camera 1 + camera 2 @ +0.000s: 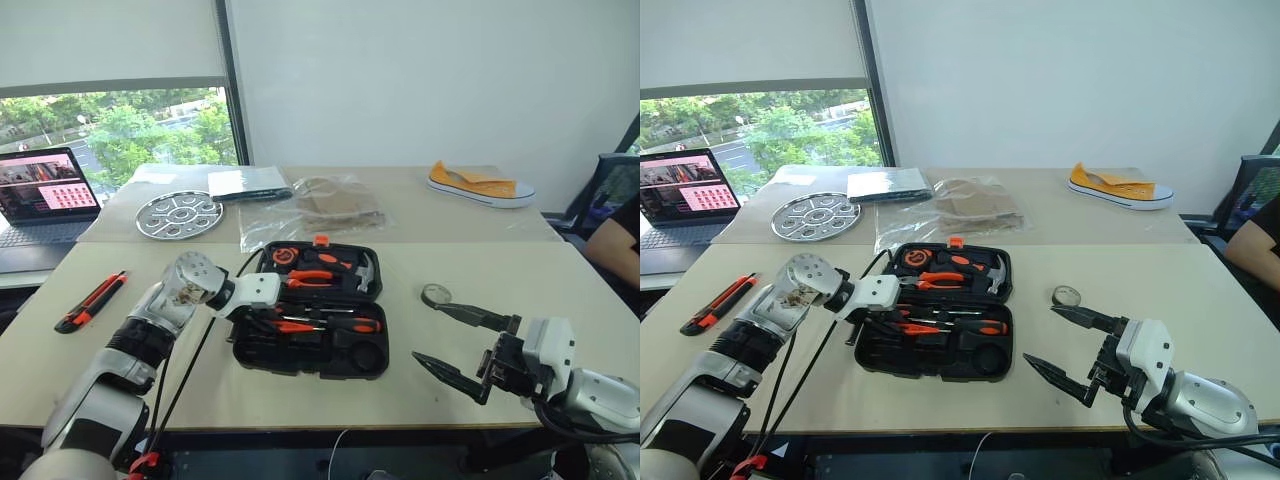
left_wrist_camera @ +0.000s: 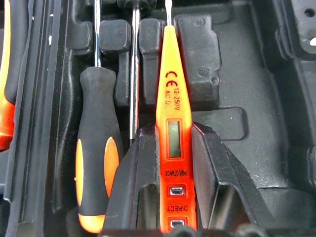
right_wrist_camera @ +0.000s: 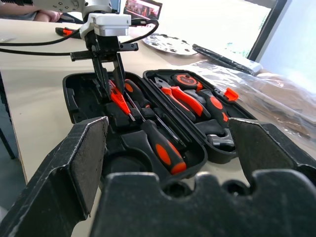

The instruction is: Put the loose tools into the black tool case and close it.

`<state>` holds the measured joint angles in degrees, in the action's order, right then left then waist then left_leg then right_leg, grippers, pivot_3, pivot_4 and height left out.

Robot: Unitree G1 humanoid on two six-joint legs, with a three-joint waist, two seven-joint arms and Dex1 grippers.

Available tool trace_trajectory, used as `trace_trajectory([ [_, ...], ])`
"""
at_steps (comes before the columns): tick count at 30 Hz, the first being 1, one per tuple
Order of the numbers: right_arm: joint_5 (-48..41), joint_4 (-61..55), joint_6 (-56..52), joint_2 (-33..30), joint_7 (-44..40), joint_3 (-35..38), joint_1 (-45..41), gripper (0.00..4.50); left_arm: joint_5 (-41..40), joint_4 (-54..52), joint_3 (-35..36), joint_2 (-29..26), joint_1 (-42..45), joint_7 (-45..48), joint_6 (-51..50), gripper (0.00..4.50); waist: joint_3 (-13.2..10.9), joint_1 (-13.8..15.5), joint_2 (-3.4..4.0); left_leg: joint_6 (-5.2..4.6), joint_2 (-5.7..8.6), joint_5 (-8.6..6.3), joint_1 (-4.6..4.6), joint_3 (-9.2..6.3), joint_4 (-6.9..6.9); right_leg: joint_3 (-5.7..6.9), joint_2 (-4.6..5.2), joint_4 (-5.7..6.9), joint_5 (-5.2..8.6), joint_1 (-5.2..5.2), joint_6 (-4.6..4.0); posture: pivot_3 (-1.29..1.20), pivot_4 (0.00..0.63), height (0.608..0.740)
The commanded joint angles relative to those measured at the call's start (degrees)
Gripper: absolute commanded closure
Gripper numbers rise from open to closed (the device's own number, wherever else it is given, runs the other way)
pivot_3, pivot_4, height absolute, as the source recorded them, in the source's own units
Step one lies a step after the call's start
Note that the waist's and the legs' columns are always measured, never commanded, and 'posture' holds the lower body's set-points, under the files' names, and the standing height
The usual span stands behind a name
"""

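Observation:
The black tool case (image 1: pixel 310 371) lies open in the middle of the near table. My left gripper (image 2: pixel 170 136) is shut on a slim orange tester screwdriver (image 2: pixel 169 94), which it holds low over the recesses in the left part of the case's near half. Beside the tester, a black-and-orange screwdriver (image 2: pixel 96 163) lies in a recess. The red-black utility knife (image 1: pixel 92 300) lies on the table far to the left of the case. A small tape roll (image 1: pixel 436 295) lies to the right of the case. My right gripper (image 1: pixel 428 330) hovers open just in front of the roll, holding nothing.
Orange-handled pliers (image 1: pixel 312 278) and a small hammer (image 1: pixel 364 270) sit in the case's far half. On the far table are a laptop (image 1: pixel 40 200), a round metal tray (image 1: pixel 179 213), plastic bags (image 1: pixel 320 205) and a yellow shoe (image 1: pixel 480 185). A person (image 1: pixel 615 240) sits at the right edge.

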<state>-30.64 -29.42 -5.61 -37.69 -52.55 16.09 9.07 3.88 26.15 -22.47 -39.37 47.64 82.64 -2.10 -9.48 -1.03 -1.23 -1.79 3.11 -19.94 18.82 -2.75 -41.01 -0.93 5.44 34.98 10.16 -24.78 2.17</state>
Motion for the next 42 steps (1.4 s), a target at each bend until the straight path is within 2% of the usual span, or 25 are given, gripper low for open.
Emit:
trace_trajectory([
  [1, -0.82, -1.08, 1.34, 0.26, -0.02, 0.74, -0.27, 0.0, 3.75, -0.21, -1.15, -2.99, -1.94, -0.12, -0.03, 4.04, 0.0, -0.16, 0.0, 0.0, -0.03, 0.0, -0.1, 0.0, 0.03, -0.01, -0.06, 0.0, 0.0, 0.06, 0.0, 0.0, 0.15, 0.74],
  [4, -0.76, -0.65, 1.63, 0.19, -0.38, 0.7, -0.34, 0.0, 3.17, -2.22, -0.25, -3.78, -3.13, -0.53, 0.05, 4.04, 0.0, -0.41, 0.0, 0.0, -0.17, 0.0, -0.55, 0.0, 0.18, -0.05, -0.19, -0.01, 0.12, 0.42, -0.04, 0.0, 0.15, 0.74],
  [10, -0.56, 0.1, 1.97, 0.04, -1.08, 0.48, -0.65, 0.0, 4.54, -1.94, -0.95, -4.69, -4.13, -1.38, 0.9, 4.04, 0.0, -0.41, 0.01, 0.0, -0.34, 0.0, -0.55, 0.01, 0.18, -0.05, -0.21, -0.02, 0.08, 0.41, -0.15, 0.0, 0.15, 0.74],
  [17, -0.37, 0.63, 1.71, 0.2, -1.29, -0.19, -1.82, 0.0, 3.32, -1.46, -1.8, -2.13, -5.57, -1.58, -0.03, 4.04, 0.05, -0.28, 0.09, 0.0, -0.34, 0.0, -0.61, 0.02, 0.18, -0.05, -0.19, -0.02, 0.1, 0.49, -0.15, 0.0, 0.15, 0.74],
  [19, -0.4, 0.64, 1.63, 0.18, -1.27, -0.27, -1.95, 0.0, 2.4, -1.97, -0.79, -1.58, -5.58, -2.37, 0.53, 3.03, 0.07, -0.21, 0.11, 0.0, -0.33, 0.0, -0.62, 0.02, 0.18, -0.05, -0.19, -0.02, 0.13, 0.5, -0.11, 0.0, 0.15, 0.74],
  [20, -0.42, 0.65, 1.62, 0.17, -1.24, -0.28, -1.96, 0.0, 1.87, -2.39, -0.32, -1.55, -5.64, -2.14, 0.64, 2.78, 0.06, -0.19, 0.11, 0.0, -0.33, 0.0, -0.62, 0.02, 0.17, -0.05, -0.17, -0.02, 0.13, 0.5, -0.11, 0.0, 0.15, 0.74],
  [22, -0.49, 0.67, 1.66, 0.09, -1.28, -0.24, -1.88, 0.0, 0.37, -3.19, 1.15, -1.02, -5.8, -2.36, 0.62, 1.98, 0.08, -0.06, 0.14, 0.0, -0.32, -0.01, -0.6, 0.02, 0.18, -0.05, -0.16, -0.03, 0.11, 0.5, -0.13, 0.0, 0.15, 0.74],
  [25, -0.58, 0.74, 1.52, -0.03, -1.42, -0.29, -1.82, 0.0, -8.28, -7.72, 6.21, -0.2, -6.62, 1.28, -0.54, 0.95, 0.02, 0.16, 0.07, 0.0, -0.29, 0.0, -0.52, 0.02, 0.16, -0.06, -0.12, -0.02, 0.11, 0.41, -0.13, 0.0, 0.15, 0.74],
  [30, -0.94, 1.01, 1.21, -0.25, -1.75, -0.2, -1.92, 0.0, -12.43, -12.94, 8.71, -1.5, -6.32, 3.12, -5.72, 0.95, -0.05, 0.5, -0.02, 0.0, -0.25, -0.01, -0.31, -0.05, 0.14, 0.01, -0.06, -0.07, 0.11, 0.26, -0.13, 0.0, 0.15, 0.74],
  [36, -0.82, 1.04, 0.96, 0.11, -1.7, -0.97, -2.14, 0.0, -10.09, -10.6, 9.06, -1.49, -4.86, 0.21, -4.73, 0.95, -0.05, 0.44, -0.03, -0.11, -0.08, -0.09, -0.28, -0.06, 0.16, -0.01, 0.04, -0.12, 0.18, 0.26, -0.02, 0.0, 0.15, 0.74],
  [39, -0.86, 0.91, 0.95, 0.13, -1.63, -1.13, -1.93, 0.0, -11.6, -10.27, 9.81, -0.26, -5.06, -0.63, -4.69, 1.67, -0.05, 0.46, -0.03, -0.12, -0.05, -0.13, -0.24, -0.08, 0.17, 0.0, 0.06, -0.16, 0.2, 0.26, 0.02, 0.0, 0.15, 0.74],
  [42, -0.85, 1.02, 0.84, 0.15, -1.5, -1.28, -2.1, 0.0, -13.32, -10.24, 10.63, 1.34, -5.08, -1.29, -5.61, 2.73, -0.05, 0.51, -0.03, -0.13, -0.04, -0.14, -0.18, -0.09, 0.17, 0.01, 0.07, -0.16, 0.21, 0.24, 0.03, 0.0, 0.15, 0.74],
])
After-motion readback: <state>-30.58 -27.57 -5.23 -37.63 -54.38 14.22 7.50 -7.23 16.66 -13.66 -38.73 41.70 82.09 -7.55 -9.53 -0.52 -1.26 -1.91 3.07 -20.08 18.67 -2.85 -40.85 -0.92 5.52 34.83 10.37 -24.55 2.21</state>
